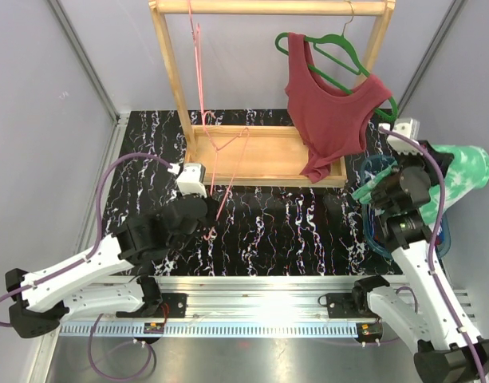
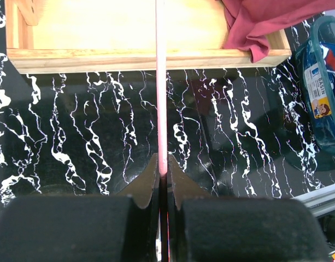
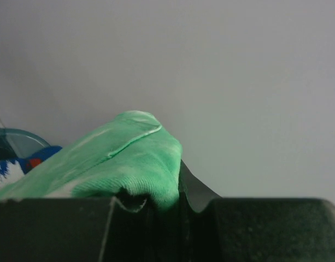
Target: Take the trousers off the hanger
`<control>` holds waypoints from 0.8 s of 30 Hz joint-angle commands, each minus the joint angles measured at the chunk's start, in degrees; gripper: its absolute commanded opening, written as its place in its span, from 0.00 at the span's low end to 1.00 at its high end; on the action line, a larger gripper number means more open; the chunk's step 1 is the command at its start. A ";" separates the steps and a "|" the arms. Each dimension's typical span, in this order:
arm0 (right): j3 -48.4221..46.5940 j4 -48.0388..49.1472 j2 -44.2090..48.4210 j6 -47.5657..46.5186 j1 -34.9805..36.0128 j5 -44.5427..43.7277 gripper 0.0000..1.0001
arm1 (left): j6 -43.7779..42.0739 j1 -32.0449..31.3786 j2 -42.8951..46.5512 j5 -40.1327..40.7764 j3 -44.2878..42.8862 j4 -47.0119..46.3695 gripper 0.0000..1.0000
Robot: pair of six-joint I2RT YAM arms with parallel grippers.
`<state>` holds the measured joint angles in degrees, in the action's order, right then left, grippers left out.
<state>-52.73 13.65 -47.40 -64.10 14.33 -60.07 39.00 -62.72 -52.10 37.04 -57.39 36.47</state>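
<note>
Gripping the pink hanger (image 2: 161, 82), left claw (image 2: 162, 172) is clamped tight. Meanwhile right claw (image 3: 156, 199) clamped on green trousers (image 3: 129, 158).

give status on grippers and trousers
Left gripper shut on thin pink wire hanger. Right gripper shut on bright green fabric trousers, above translucent blue bin. Nothing in the way.

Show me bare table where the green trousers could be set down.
Bare: the marbled table between the rack base and the near rail, right of the pink hanger; also the strip left of that base. Crowded: the right edge, with the bin and green trousers.
</note>
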 commanded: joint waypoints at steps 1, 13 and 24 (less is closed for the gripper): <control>4.89 14.81 5.37 -7.68 -2.46 -2.50 0.00 | -1.56 -0.21 1.56 -0.74 1.22 -5.18 0.00; 16.07 9.25 20.06 -22.39 -5.27 2.59 0.00 | -4.20 -0.30 4.54 -5.66 9.48 -13.79 0.00; 26.72 1.63 5.58 -12.80 -5.80 14.37 0.00 | -5.34 -0.21 10.17 -8.65 13.96 -16.78 0.00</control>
<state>-25.50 14.46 -36.45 -78.26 8.93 -52.12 34.48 -62.72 -43.92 29.74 -43.97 25.34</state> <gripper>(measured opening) 0.188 0.027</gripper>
